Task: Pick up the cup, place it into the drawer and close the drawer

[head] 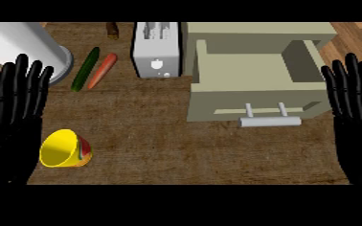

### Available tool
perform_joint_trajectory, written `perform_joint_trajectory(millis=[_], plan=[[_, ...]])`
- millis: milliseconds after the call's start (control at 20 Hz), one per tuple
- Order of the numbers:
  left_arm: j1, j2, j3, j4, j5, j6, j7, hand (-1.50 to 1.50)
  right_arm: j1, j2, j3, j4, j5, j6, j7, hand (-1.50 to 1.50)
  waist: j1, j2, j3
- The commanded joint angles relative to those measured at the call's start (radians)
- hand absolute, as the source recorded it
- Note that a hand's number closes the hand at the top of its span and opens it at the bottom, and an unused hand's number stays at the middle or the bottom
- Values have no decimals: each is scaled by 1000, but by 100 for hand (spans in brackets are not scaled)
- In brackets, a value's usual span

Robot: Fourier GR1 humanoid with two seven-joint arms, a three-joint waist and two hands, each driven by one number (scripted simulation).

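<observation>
Cup (65, 149) first: the yellow one stands upright at the near left of the worktop (155, 139), its mouth turned up, just beside your left hand (21, 105). Nothing holds it. That hand stands at the left edge with its fingers straight and spread, resting. Your right hand (345, 105) mirrors it at the right edge, fingers straight too, holding nothing, beside the open drawer (247, 84).

So, as far as you can judge, no step of the task is done yet. The drawer already stands pulled out toward you from its cabinet (258, 28) at the far right, handle (270, 120) facing near, and its inside looks bare. That saves you opening it. What is left is all three parts: grasp the cup, carry it across the worktop to the right and set it in the drawer, then push the drawer shut.

Off your path, at the far left, sit a cucumber (86, 68) and a carrot (103, 70) side by side, with a toaster (157, 50) just left of the cabinet.
</observation>
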Motion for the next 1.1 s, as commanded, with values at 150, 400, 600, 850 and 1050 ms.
perform_joint_trajectory(millis=[150,400,600,850,1050], plan=[[118,134,109,-51,319,-277,-57,-150,-12,6,15,-56,30,-24,51,-150,53,27,53],[183,169,193,104,592,-359,64,-150,-3,-33,46,28,-57,80,112,-150,54,35,54],[177,230,293,241,692,-478,23,-150,-60,-38,20,93,-93,111,95,-150,44,34,55],[118,248,328,392,617,-520,16,-150,-129,-44,-8,209,-67,123,67,-150,41,34,55],[107,233,336,546,517,-607,-86,-150,-174,-17,16,172,-43,87,129,-150,40,33,55]])
